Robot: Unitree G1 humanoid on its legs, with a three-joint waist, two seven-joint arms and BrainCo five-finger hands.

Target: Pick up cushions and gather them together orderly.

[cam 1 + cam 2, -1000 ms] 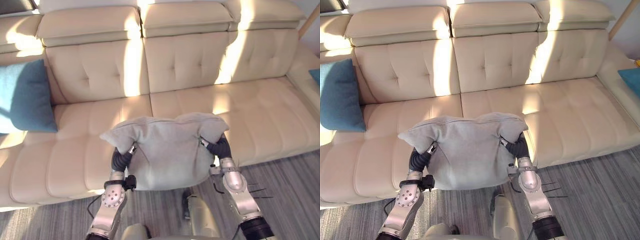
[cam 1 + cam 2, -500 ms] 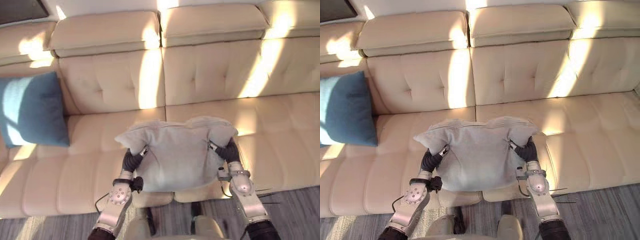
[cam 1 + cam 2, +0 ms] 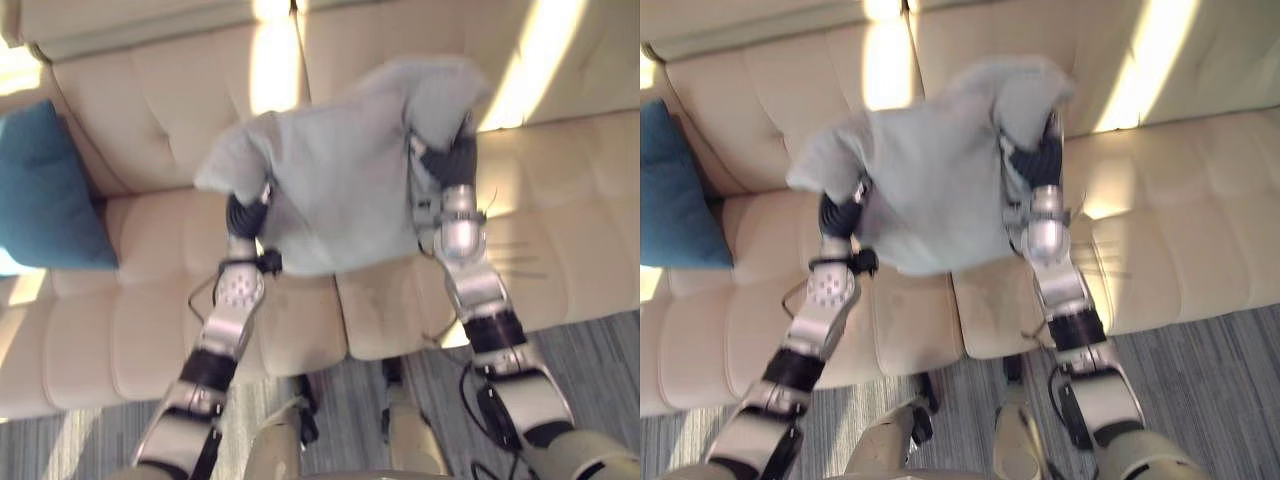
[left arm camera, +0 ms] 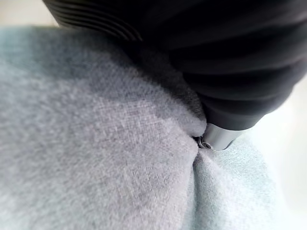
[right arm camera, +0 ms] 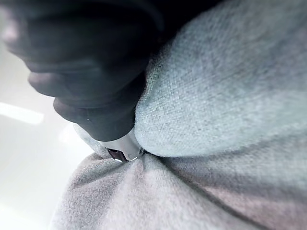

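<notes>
Cushion [image 3: 340,170] of soft puckered grey weave between left hand [image 3: 243,214] and right hand [image 3: 456,166], grips untellable

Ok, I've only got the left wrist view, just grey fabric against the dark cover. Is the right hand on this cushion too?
Observer: Yes. The right hand presses into the grey cushion on the side opposite the left hand, and the cushion hangs between them.
Operator: Where is it over the sofa?
Observer: In front of the backrest of the cream sofa, near the seam between two seats. Its lower edge hangs over the seat.
Operator: Any other cushion to put it by?
Observer: A blue cushion leans against the backrest to the robot's left, apart from the grey one.
</notes>
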